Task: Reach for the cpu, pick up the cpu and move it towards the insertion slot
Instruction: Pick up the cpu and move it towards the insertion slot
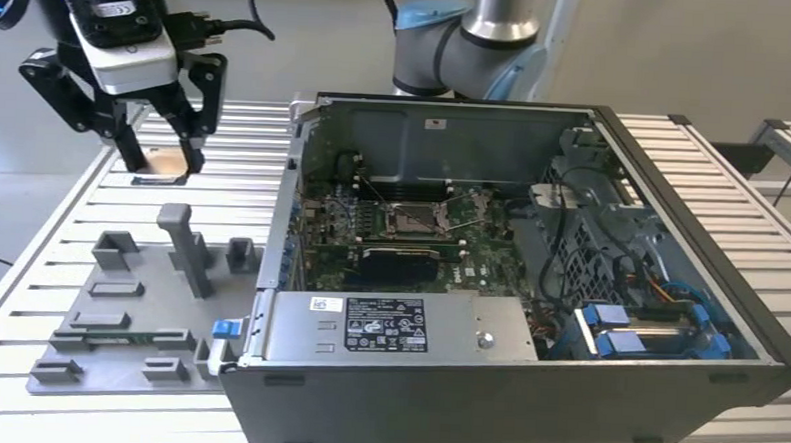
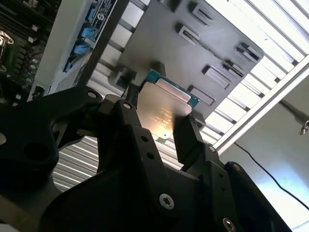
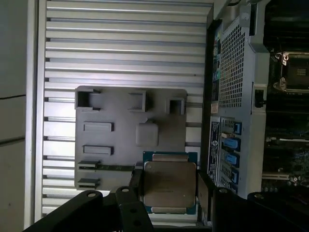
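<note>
With the black two-fingered hand (image 3: 169,191) clamped on the flat silvery square cpu (image 3: 169,186), I hold it above the counter's far corner, well apart from the metal-framed insertion slot (image 1: 414,218); carrying remains.

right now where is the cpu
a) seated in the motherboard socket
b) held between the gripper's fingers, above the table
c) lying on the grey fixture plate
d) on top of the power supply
b: in both wrist views the cpu sits clamped in the gripper, with the grey fixture plate lying well below it.
</note>
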Robot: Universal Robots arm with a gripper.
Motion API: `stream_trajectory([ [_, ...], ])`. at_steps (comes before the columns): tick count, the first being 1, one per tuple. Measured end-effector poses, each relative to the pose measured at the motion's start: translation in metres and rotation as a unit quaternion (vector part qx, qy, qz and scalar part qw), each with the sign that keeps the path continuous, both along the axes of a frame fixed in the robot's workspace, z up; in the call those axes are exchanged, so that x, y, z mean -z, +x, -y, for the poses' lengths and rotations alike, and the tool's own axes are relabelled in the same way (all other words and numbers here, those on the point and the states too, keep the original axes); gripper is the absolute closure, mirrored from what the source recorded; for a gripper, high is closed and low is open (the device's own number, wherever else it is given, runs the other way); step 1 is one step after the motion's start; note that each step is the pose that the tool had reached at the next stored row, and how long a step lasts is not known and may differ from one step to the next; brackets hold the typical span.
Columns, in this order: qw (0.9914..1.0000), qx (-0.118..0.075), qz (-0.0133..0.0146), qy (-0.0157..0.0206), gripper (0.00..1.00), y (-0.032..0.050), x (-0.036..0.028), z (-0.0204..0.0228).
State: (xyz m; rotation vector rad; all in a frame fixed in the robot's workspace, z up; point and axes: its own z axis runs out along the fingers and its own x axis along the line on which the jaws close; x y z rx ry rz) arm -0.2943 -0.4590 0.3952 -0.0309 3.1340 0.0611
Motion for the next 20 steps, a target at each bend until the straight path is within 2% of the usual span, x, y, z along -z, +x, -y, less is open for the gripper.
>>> stream_trajectory([
  [20, 1.0, 0.0, -0.0002, 0.0, 1.0, 0.0638, 0.0, 0.0],
])
